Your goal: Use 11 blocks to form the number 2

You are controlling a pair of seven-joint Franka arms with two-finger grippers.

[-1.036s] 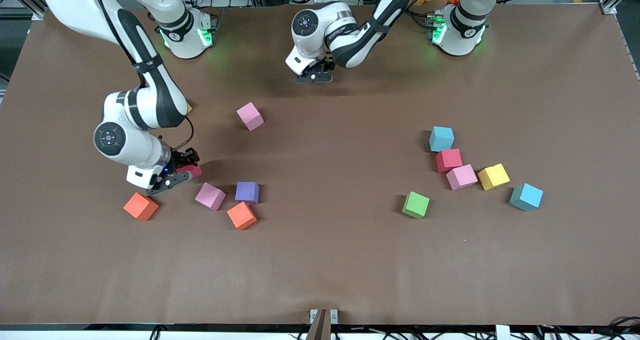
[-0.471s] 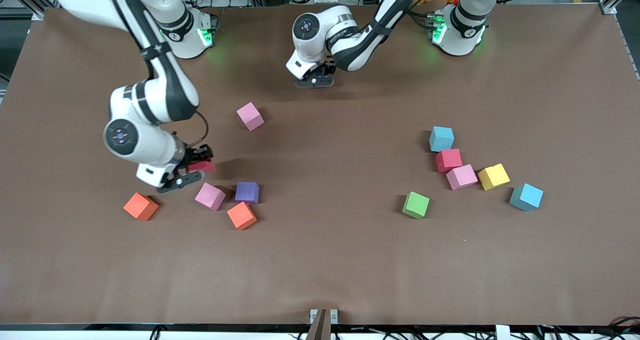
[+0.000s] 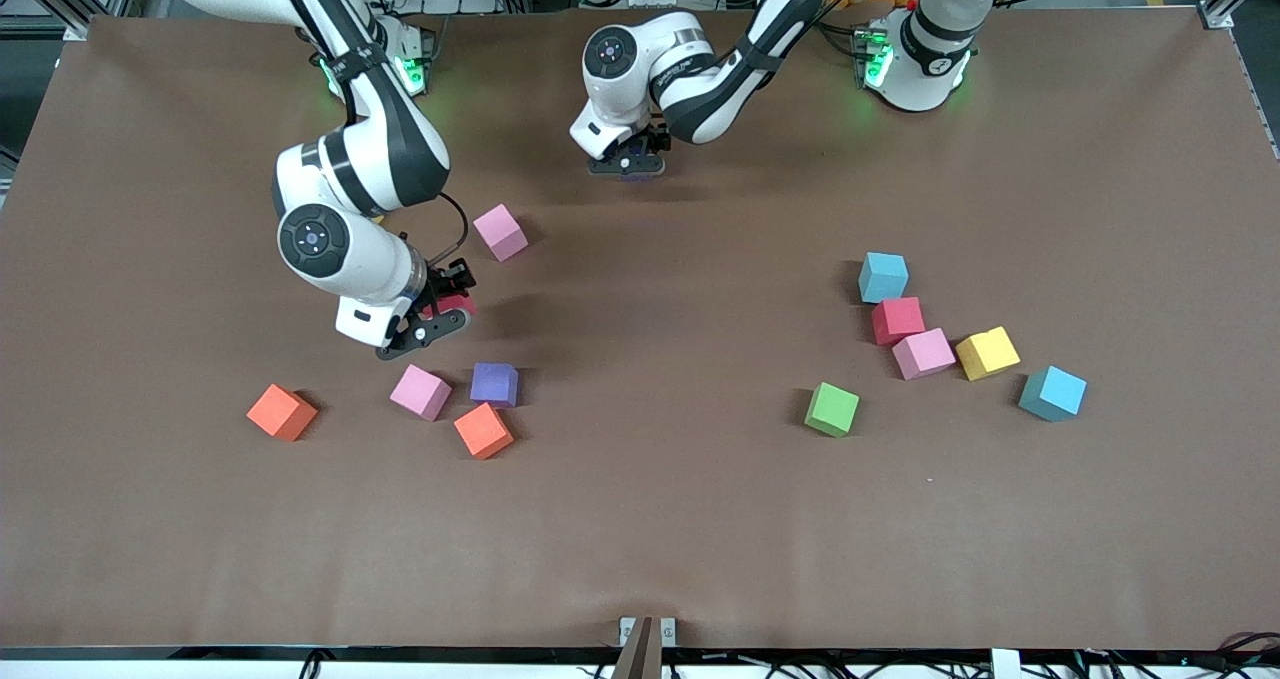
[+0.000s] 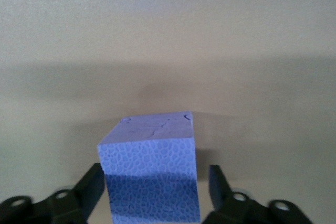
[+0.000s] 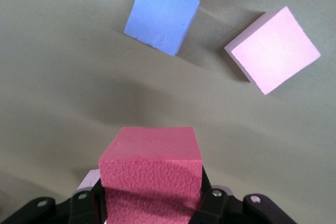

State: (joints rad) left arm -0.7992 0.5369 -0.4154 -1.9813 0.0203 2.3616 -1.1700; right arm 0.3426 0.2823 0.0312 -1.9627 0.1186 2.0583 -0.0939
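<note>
Right gripper [image 3: 445, 306]: jaws pinching a red block [image 5: 151, 166] by two opposite faces, held up over bare desk [image 3: 640, 519] between a lone pink block [image 3: 499, 232] and a loose cluster: pink cube [image 3: 420, 391], second purple block [image 3: 494, 383], orange block [image 3: 483, 430]; another orange cube [image 3: 281, 411] lies apart, toward the right arm's end. Left gripper [image 3: 627, 164]: low at the desk near the bases, jaws spread around a purple block [image 4: 149, 174] standing on the desk, a gap showing on one side. Toward the left arm's end: light blue [image 3: 883, 276], red [image 3: 897, 319], pink [image 3: 922, 352] and yellow [image 3: 987, 352] cubes close together; another light blue cube [image 3: 1052, 393] and a green cube [image 3: 832, 408] nearby.
</note>
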